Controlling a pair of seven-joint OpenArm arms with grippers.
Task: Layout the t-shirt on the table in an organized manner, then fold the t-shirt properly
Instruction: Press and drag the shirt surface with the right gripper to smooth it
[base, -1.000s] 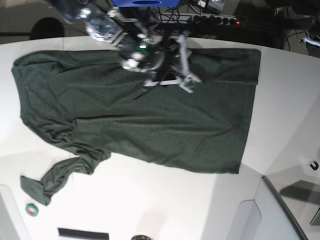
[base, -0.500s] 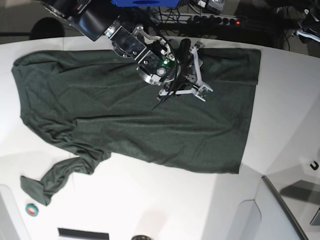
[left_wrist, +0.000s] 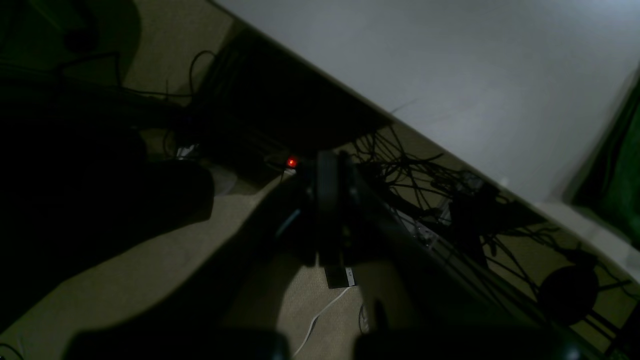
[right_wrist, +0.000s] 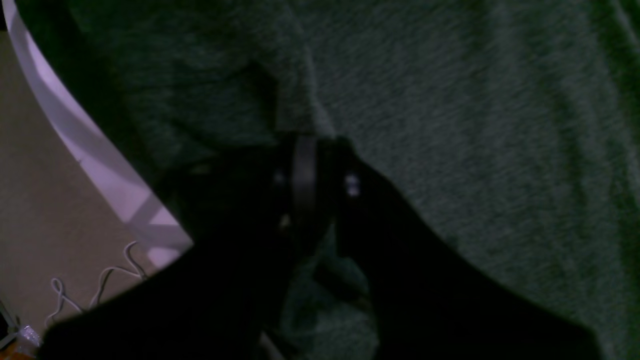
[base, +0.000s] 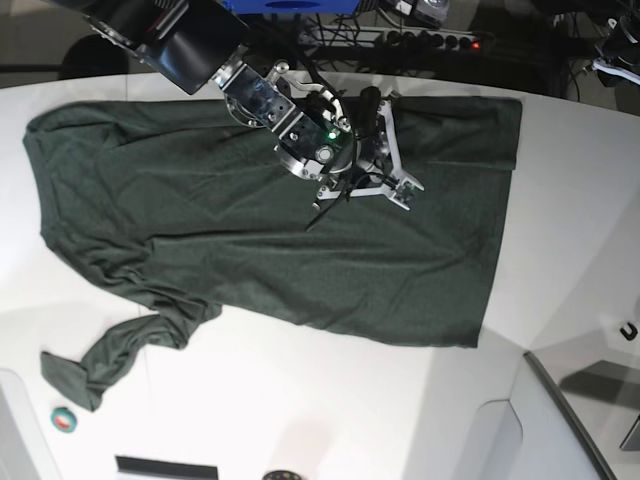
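Note:
The dark green t-shirt (base: 270, 230) lies spread on the white table (base: 330, 410), with one sleeve (base: 110, 355) bunched and trailing at the front left. My right gripper (base: 385, 150) hovers low over the shirt near its far edge. In the right wrist view its fingers (right_wrist: 305, 185) are together, with shirt fabric (right_wrist: 475, 125) all around them; I cannot tell whether cloth is pinched. My left gripper (left_wrist: 330, 210) is shut and empty, out past the table edge (left_wrist: 380, 110) above the floor. Its arm (base: 615, 50) shows only at the top right corner.
A small green tape roll (base: 64, 420) lies at the front left. A black bar (base: 165, 468) sits at the front edge. A grey panel (base: 560, 420) stands at the front right. Cables and a power strip (base: 430, 40) run behind the table.
My right arm has lowered a little over the shirt's far edge, its gripper closing. The left arm's tip has barely moved in the top right corner. The shirt has not visibly moved.

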